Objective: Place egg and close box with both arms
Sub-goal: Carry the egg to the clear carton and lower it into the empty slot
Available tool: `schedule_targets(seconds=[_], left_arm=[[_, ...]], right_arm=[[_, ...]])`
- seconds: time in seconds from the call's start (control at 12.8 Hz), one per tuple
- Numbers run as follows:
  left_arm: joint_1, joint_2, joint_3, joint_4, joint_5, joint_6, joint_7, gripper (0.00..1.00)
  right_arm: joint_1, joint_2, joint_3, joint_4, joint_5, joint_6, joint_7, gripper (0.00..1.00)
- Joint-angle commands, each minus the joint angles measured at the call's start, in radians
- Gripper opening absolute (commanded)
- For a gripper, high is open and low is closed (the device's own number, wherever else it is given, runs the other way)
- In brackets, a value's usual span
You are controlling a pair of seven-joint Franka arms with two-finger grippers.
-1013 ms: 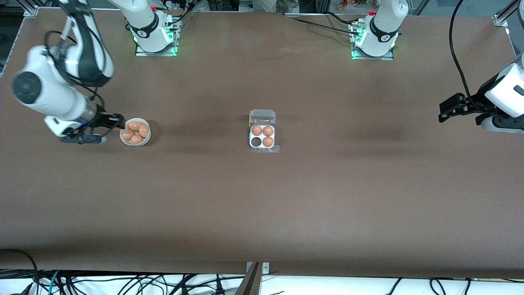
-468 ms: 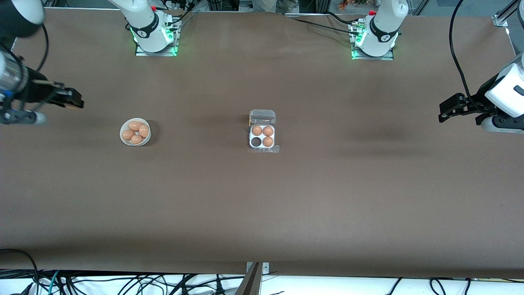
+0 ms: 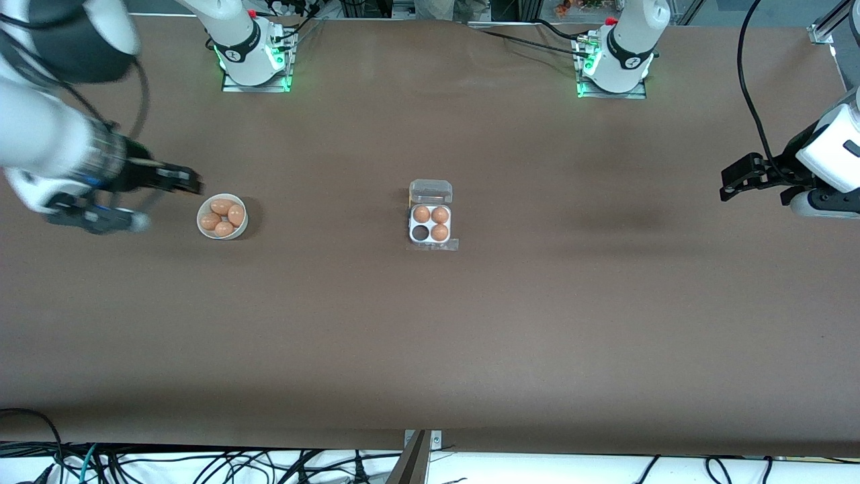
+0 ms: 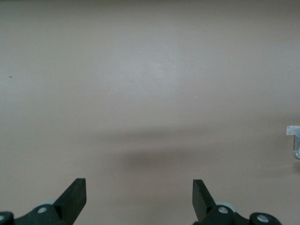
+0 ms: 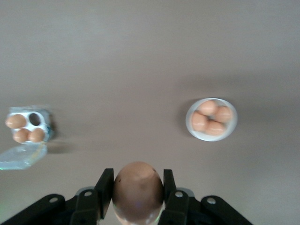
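Note:
The box sits open at mid-table with three brown eggs in it. Its one empty cell is on the side nearer the front camera, toward the right arm's end. The clear lid lies flat, farther from the camera. My right gripper is shut on a brown egg, up in the air beside the white bowl. The right wrist view shows the bowl and the box. My left gripper is open and empty, and waits at the left arm's end of the table.
The white bowl holds several brown eggs. The arm bases stand at the table's edge farthest from the camera. A corner of the box shows at the edge of the left wrist view. Cables hang along the table's near edge.
My right gripper left the bowl's rim, swung up toward the right arm's end of the table, and has come back beside the bowl. The left arm has not moved.

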Motion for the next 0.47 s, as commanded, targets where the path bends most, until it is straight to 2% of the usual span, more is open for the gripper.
schedule_targets(seconds=[0.0, 0.23, 0.39], left_arm=[[0.002, 0.008, 0.001, 0.019, -0.005, -0.004, 0.002, 1.0], [0.002, 0.008, 0.001, 0.019, -0.009, -0.005, 0.002, 1.0], [0.002, 0.007, 0.001, 0.019, -0.012, -0.005, 0.004, 1.0]], right_arm=[[0.082, 0.113, 0.036, 0.073, 0.018, 0.079, 0.106, 0.0], [0.2, 0.216, 0.036, 0.088, 0.015, 0.204, 0.195, 0.0], [0.251, 0.29, 0.036, 0.128, 0.016, 0.239, 0.223, 0.0]])
